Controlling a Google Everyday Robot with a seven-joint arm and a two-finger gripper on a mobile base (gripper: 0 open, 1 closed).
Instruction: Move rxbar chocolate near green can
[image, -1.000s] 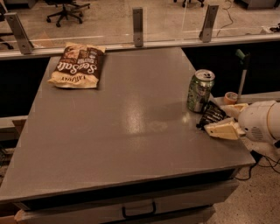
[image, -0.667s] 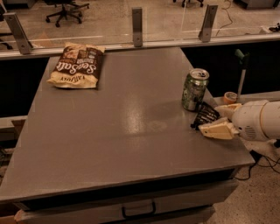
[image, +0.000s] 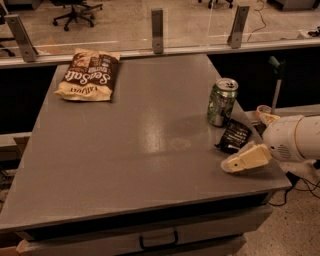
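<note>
The green can (image: 222, 101) stands upright near the table's right edge, with a silver top and white markings. The rxbar chocolate (image: 234, 135), a small dark wrapper with white text, sits just right of and in front of the can, almost touching its base. My gripper (image: 246, 142) reaches in from the right on a white arm (image: 295, 137) and sits around the bar's right end, low over the table. The bar rests on the table and is not held.
A brown-and-cream "Sea Salt" chip bag (image: 89, 75) lies at the far left of the grey table (image: 125, 150). A glass barrier with metal posts (image: 157, 30) runs along the back edge. The right edge of the table is close to the gripper.
The gripper has opened fully beside the can. The can has shifted slightly left; the chip bag has not moved.
</note>
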